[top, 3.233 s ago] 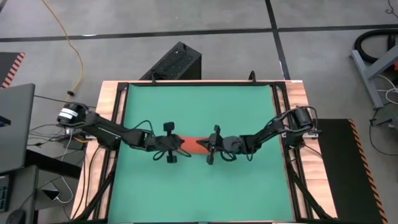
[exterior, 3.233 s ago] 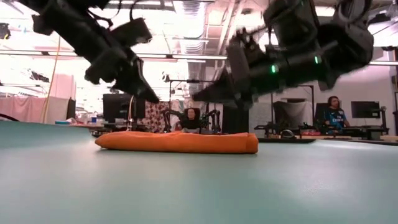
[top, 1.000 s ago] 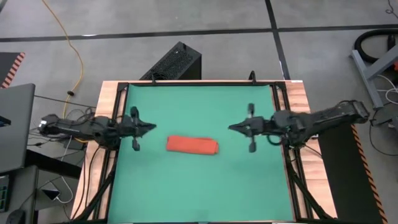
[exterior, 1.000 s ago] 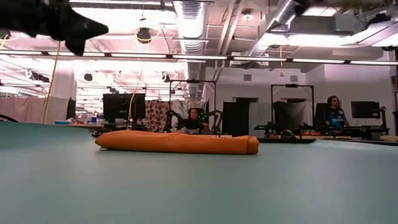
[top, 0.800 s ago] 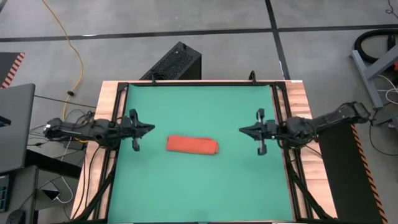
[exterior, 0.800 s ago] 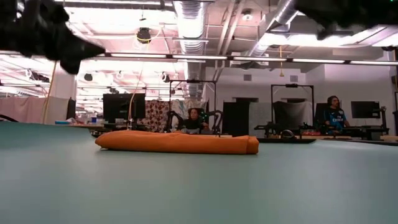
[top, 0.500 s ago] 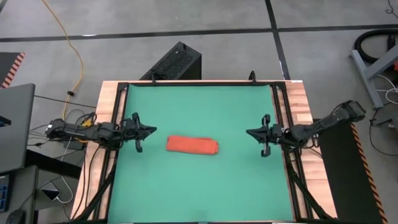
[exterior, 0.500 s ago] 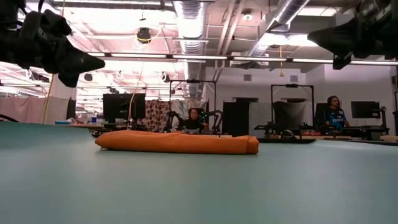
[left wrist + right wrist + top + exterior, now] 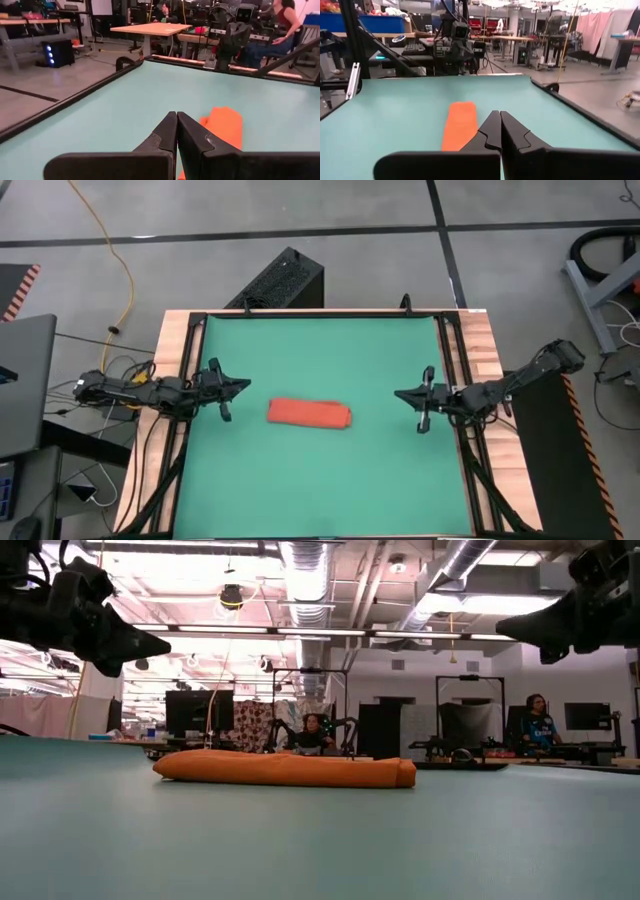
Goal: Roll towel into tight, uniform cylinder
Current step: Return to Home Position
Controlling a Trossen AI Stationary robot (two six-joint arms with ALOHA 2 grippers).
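Now towel (image 9: 309, 413), long axis left-to-right

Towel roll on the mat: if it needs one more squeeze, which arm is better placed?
Left, slightly. The left claw sits nearer the towel than the right claw. Both are shut and clear of it, so either would have to open first.

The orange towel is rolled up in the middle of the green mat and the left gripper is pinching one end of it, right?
Not quite. The towel does lie rolled up in the middle of the green mat, but the left gripper is not pinching it. The high view shows it near the mat's left edge, apart from the towel, holding nothing.
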